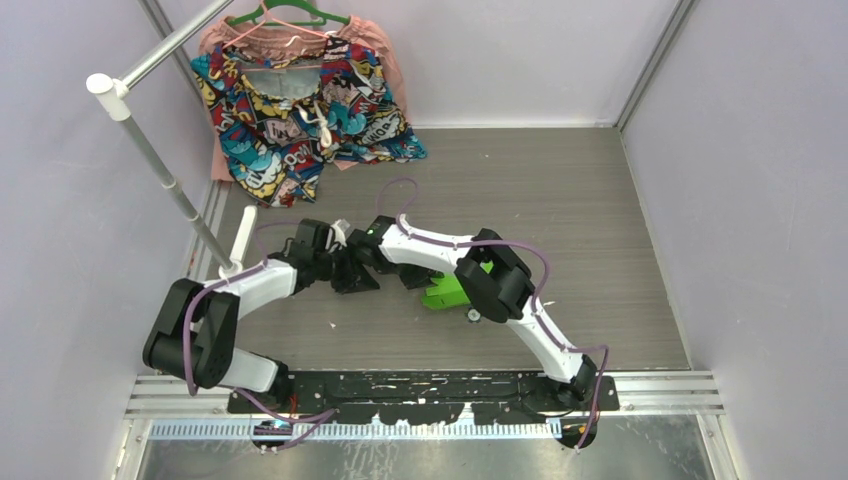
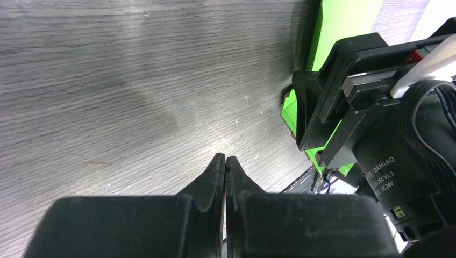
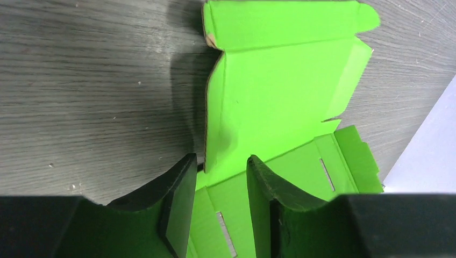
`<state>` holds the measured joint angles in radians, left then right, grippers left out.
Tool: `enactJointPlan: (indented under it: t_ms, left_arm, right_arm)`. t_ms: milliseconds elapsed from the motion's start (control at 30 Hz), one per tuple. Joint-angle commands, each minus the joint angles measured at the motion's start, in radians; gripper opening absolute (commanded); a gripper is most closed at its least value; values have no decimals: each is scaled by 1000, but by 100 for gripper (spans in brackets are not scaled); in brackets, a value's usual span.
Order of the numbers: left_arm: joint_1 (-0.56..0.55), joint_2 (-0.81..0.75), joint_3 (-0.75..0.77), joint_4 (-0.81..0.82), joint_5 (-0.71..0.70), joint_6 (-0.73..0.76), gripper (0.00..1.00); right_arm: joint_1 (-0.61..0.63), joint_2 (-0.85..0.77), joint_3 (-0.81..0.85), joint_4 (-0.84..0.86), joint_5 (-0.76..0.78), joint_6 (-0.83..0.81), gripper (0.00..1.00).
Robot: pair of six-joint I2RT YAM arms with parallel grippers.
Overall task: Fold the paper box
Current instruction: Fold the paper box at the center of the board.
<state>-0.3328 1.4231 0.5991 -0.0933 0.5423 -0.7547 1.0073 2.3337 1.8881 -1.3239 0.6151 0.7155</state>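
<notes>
The box (image 1: 447, 291) is lying part-folded about mid-table, right under my right wrist, with one panel (image 3: 269, 102) seeming to lift off the wood, judging by its shadow. I am straddling that panel's near edge with my right gripper (image 3: 220, 161): the jaws are standing partly apart with the card between them, and I am not seeing them pinch it. To do this step well, I am thinking I should close gently on the panel close to its crease, so the thin card bends along the score rather than buckling, then swing it upright without dragging the whole box across the table (image 3: 80, 80). My left gripper (image 2: 226, 161) is hovering just beside the right wrist, closed tight on nothing. It could be pressing the flat base down while I am folding. Counting outward: one box, two slots (image 3: 325, 173) showing in its base, two grippers, then far off at the back two garments (image 1: 300, 110) on two hangers (image 1: 290, 12), beside one rail (image 1: 165, 45).
</notes>
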Motion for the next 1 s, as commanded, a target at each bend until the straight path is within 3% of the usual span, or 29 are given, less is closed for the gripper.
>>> enactJointPlan:
  t_ms: [0,67,200,400,567,767,833,900,967]
  left_arm:
    - [-9,-50,28,47,36,8,1]
    - [-9,-47,25,48,36,8,1]
    - [-9,-48,18,50,33,8,1]
    - [-9,-59,24,37,28,9,1]
    - [-10,-76,26,13,14,15,0]
    - [-9,-115,15,26,2,-5,0]
    - [-9,-137,22,6,-10,-4,1]
    - [-9,-165,34,-20,-16,1,11]
    - [-9,-196,50,-52,-21,8,27]
  right_arm:
    - [8,-63,-17,1,38,33,44]
    - [9,-70,-23,2,38,34,45]
    - [24,-89,-39,11,39,31,57]
    - [68,-151,-168,91,75,81,51]
    - [90,-257,-389,318,104,147,44]
    - [89,-423,-587,645,79,110,46]
    - [90,-471,-614,734,53,68,52]
    - [89,-531,-644,828,14,21,56]
    - [85,-596,-668,898,-25,-13,61]
